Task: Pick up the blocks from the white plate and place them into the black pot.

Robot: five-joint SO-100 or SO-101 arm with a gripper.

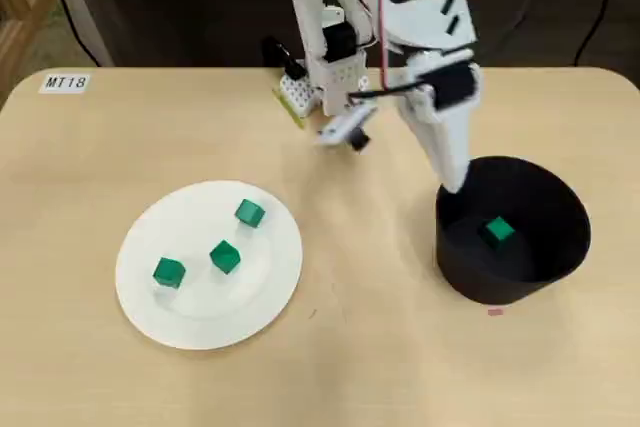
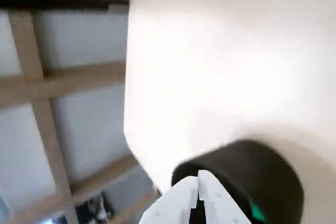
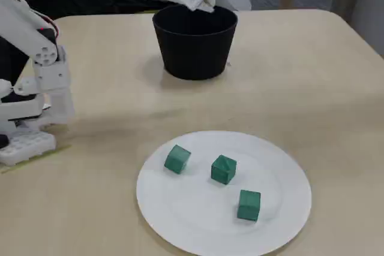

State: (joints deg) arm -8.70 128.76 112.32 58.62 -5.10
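Three bright green blocks lie loose on the white plate (image 1: 150,302): one (image 1: 250,213) nearest the end effector, one (image 1: 225,257) in the middle, one (image 1: 169,272) farthest. In the overhead view they sit well apart from the end effector (image 1: 455,185), down and to the left of it, so the coming move looks like a swing across bare bench (image 1: 380,367) toward the plate. Being cubes, they have no long axis to line up with; each rests at its own slight turn. A fourth block (image 1: 499,231) already lies inside the black pot (image 1: 560,247), just below the end effector's tip, which hangs at the pot's rim. In the wrist view the white fingertips (image 2: 181,190) meet nearly closed and hold nothing. The blocks look hard and sharp-edged, the plate smooth and shallow, the pot matte with tall tapered walls, the bench pale wood grain.
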